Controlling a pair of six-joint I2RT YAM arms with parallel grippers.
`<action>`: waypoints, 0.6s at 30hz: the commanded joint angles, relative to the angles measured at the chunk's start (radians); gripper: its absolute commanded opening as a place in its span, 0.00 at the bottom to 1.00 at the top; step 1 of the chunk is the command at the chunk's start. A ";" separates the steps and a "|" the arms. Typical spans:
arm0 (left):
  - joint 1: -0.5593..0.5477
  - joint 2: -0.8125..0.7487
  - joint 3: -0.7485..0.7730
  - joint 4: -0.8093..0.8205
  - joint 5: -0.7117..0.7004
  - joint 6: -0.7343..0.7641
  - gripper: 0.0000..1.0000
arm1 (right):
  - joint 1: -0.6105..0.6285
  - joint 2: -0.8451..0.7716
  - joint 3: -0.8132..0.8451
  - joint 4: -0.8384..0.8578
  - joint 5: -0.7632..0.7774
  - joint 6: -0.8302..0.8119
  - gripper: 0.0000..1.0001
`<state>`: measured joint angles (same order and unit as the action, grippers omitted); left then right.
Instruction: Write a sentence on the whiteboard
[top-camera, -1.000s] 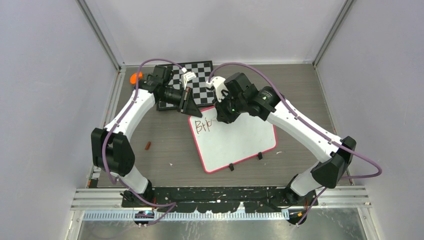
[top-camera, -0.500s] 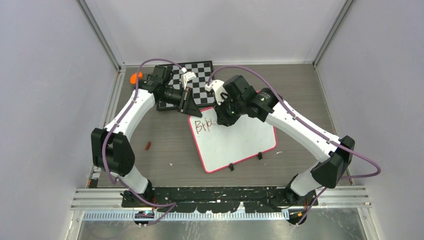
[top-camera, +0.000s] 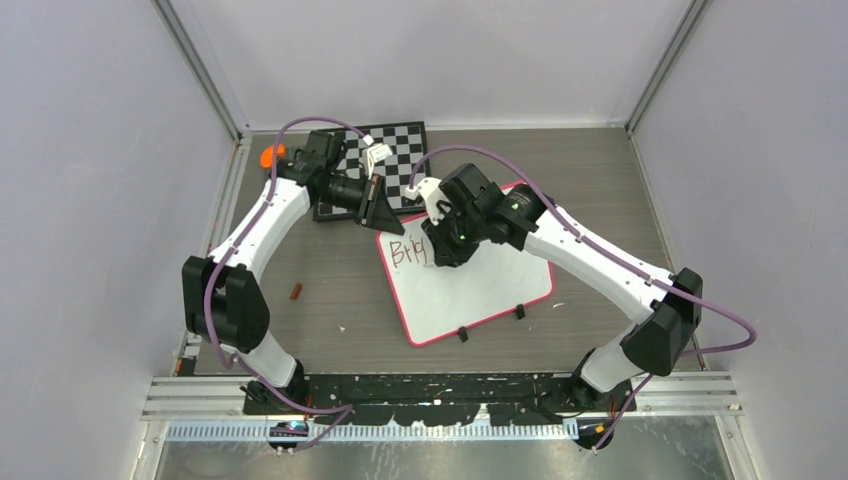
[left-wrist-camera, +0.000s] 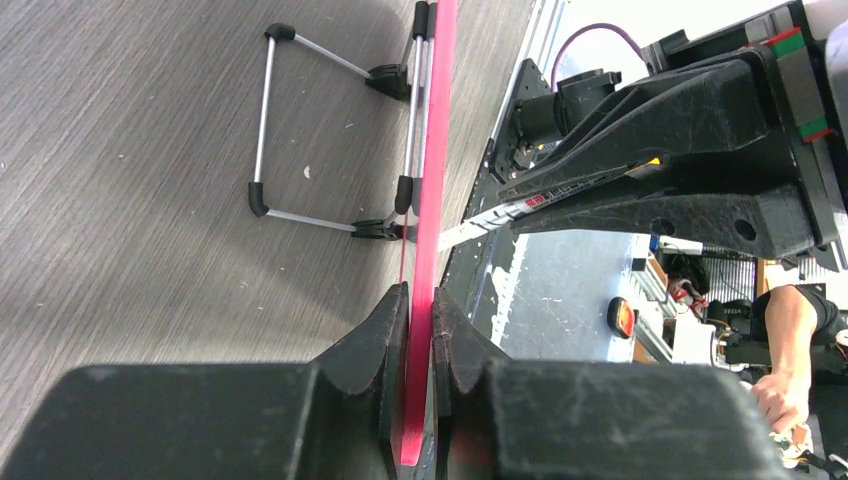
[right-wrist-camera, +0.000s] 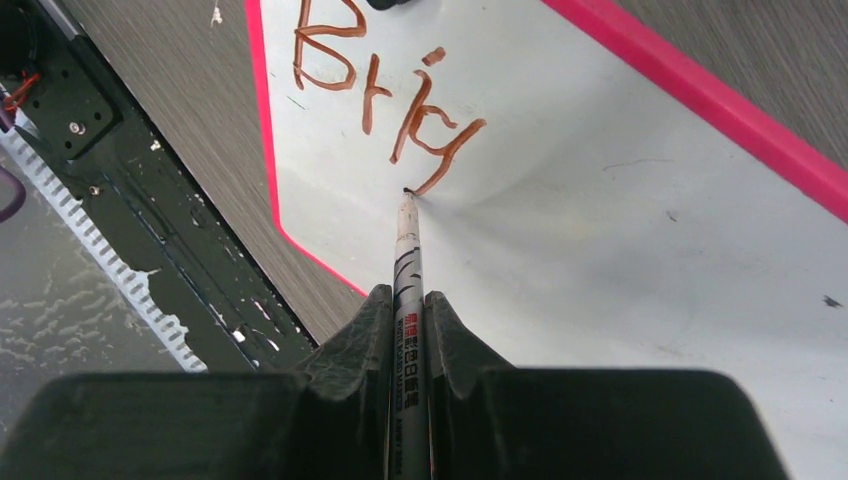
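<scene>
The whiteboard (top-camera: 480, 285) is held up off the table, white with a pink-red rim. Its far left corner is pinched between the fingers of my left gripper (top-camera: 381, 216); the left wrist view shows the pink rim (left-wrist-camera: 433, 150) edge-on with the left gripper (left-wrist-camera: 420, 296) shut on it. My right gripper (right-wrist-camera: 408, 297) is shut on a white marker (right-wrist-camera: 407, 250), whose tip touches the board (right-wrist-camera: 620, 220). The sentence (right-wrist-camera: 385, 90) reads "Brig" in reddish-brown strokes, and the tip rests at the tail of the last letter. From above, the letters (top-camera: 407, 252) sit just left of the right gripper (top-camera: 441, 256).
A black-and-white checkered board (top-camera: 390, 150) lies behind the whiteboard, under the left arm. An orange object (top-camera: 268, 156) sits at the far left corner. A small brown piece (top-camera: 295, 291) lies on the table left of the whiteboard. Two black clip feet (top-camera: 519, 312) stick out at its near edge.
The right gripper has moved toward the near edge with the marker. A new descending stroke has appeared after "Bri". The left arm has stayed still.
</scene>
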<state>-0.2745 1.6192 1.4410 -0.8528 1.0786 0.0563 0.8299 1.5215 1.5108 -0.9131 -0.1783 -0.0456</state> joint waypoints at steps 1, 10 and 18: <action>0.001 -0.030 0.004 -0.006 -0.011 -0.025 0.00 | 0.012 0.018 0.056 0.039 0.001 0.009 0.00; 0.001 -0.024 0.010 -0.009 -0.008 -0.024 0.00 | 0.007 -0.058 0.087 0.030 -0.069 -0.020 0.00; 0.001 -0.030 0.006 -0.005 -0.005 -0.024 0.00 | -0.067 -0.065 0.139 0.025 -0.026 -0.022 0.00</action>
<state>-0.2745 1.6192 1.4410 -0.8536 1.0847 0.0547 0.8040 1.4937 1.5837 -0.9131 -0.2268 -0.0559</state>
